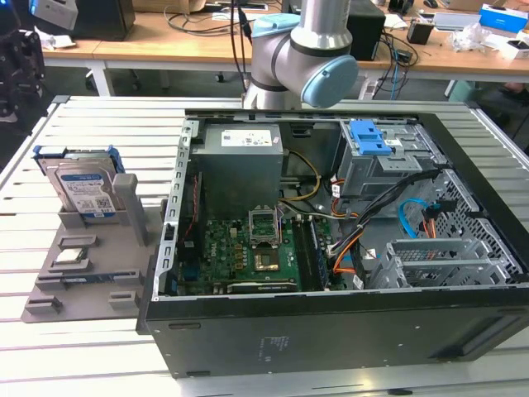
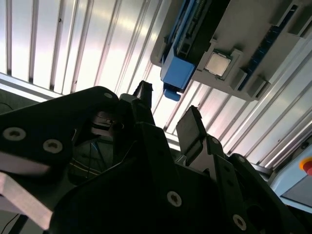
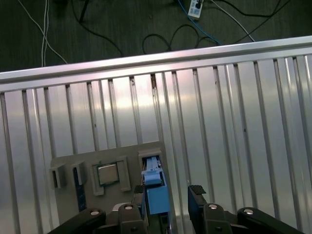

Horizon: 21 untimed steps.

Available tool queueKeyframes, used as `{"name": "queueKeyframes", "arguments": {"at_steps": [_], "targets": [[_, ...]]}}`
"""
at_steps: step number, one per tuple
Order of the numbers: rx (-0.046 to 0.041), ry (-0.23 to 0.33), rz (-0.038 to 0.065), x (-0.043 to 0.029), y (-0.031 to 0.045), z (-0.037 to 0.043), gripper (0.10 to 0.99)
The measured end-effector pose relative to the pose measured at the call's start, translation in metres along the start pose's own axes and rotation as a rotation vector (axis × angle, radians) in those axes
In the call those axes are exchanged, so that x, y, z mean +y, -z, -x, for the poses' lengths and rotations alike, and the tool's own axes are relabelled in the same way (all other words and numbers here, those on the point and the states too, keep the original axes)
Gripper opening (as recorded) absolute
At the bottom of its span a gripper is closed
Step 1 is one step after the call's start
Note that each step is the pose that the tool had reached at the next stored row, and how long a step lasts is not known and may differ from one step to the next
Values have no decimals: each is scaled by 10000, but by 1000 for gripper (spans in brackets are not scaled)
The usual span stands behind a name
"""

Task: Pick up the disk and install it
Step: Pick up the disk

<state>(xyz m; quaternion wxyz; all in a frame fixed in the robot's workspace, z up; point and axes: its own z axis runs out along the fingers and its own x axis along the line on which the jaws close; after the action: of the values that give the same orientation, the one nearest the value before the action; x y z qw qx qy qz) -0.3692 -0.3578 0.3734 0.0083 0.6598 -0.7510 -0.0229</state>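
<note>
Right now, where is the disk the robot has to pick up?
The disk stands upright in a slot of the grey holder at the exterior view's left, on the slatted table beside the open computer case.

Disk (image 1: 81, 184) base hidden in holder (image 1: 131, 203)
</note>
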Motion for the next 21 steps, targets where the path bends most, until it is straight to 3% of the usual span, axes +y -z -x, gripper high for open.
{"name": "queueKeyframes", "arguments": {"at_steps": [10, 13, 21], "targets": [[-1, 0, 0, -6, -80, -1, 482], [0, 0, 0, -13, -169, -2, 482], [0, 0, 0, -17, -214, -3, 482]]}}
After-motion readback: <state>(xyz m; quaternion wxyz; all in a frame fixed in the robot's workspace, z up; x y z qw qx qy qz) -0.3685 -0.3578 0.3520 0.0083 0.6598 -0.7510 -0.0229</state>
